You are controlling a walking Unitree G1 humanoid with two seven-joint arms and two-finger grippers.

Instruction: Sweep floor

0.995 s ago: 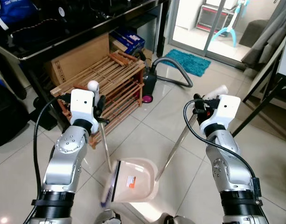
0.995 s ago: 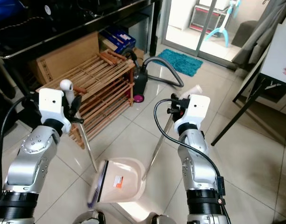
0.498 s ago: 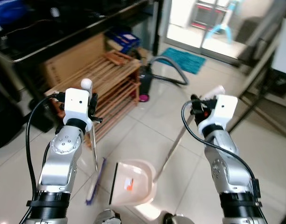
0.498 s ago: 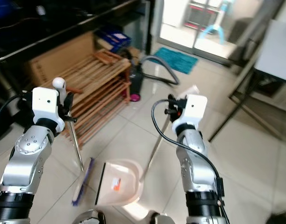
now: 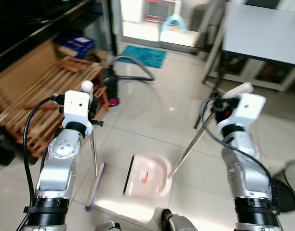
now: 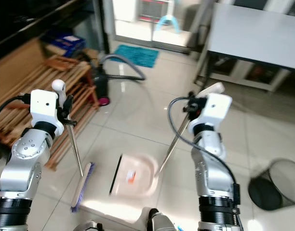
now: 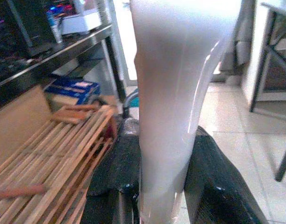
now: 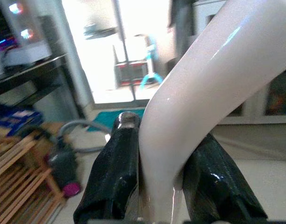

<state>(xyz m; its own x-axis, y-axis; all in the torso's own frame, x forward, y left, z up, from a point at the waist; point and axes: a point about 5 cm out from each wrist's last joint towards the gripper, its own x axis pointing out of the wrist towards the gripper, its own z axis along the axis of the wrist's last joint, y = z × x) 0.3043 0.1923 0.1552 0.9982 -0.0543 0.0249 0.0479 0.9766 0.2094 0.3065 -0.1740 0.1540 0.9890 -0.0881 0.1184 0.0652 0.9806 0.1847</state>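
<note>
Head views: left gripper [image 5: 92,109] grips the broom [image 5: 95,185] upright, bristles on the tiled floor [image 5: 147,120] beside the dustpan [image 5: 146,175]; right gripper [image 5: 220,108] holds the slanted dustpan handle [image 5: 195,141].

Left wrist view: fingers [image 7: 119,172] clamped around the broom's pale grip.

Right wrist view: fingers [image 8: 116,172] clamped likewise around the dustpan handle's grip.

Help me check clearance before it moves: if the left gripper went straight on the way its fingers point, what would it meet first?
Likely the glass door or the curtain beyond the broom handle that the left gripper clamps; depth is unclear.
</note>
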